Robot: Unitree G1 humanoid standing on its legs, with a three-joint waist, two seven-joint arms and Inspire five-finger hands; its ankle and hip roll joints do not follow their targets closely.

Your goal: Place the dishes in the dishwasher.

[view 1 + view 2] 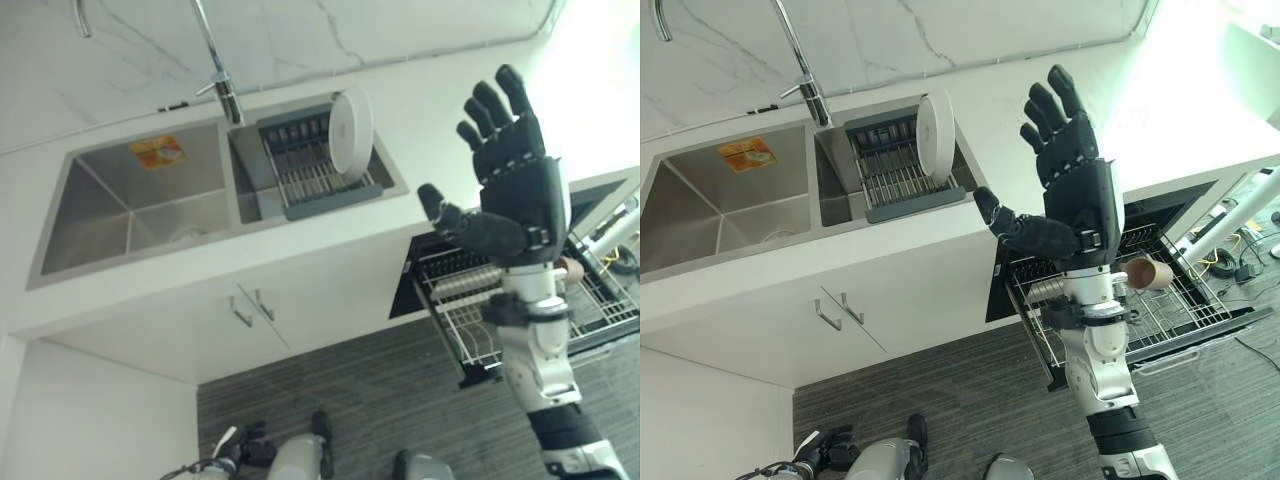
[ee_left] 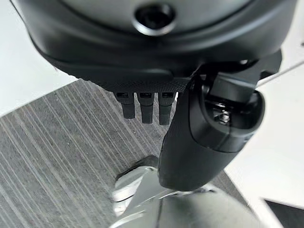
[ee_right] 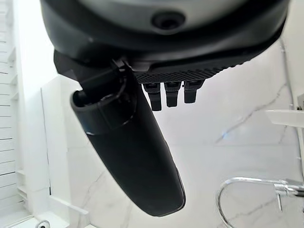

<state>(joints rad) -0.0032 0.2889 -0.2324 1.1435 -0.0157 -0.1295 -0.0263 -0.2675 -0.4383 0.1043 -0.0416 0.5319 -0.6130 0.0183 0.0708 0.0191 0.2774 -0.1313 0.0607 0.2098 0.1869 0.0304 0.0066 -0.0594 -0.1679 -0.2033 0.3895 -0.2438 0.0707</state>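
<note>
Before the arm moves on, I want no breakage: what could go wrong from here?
The white plate stands on edge in the drying rack close to the faucet; a careless grab could tip it or knock the faucet. The open right robot hand is raised well away from it, over the pulled-out dishwasher rack, where a brown cup lies; a sweeping arm could catch either.

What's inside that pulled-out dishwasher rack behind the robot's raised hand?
In the dishwasher rack one brown cup lies on its side, with bare wire around it. The open right hand and its arm cover part of the rack, so anything there is hidden.
</note>
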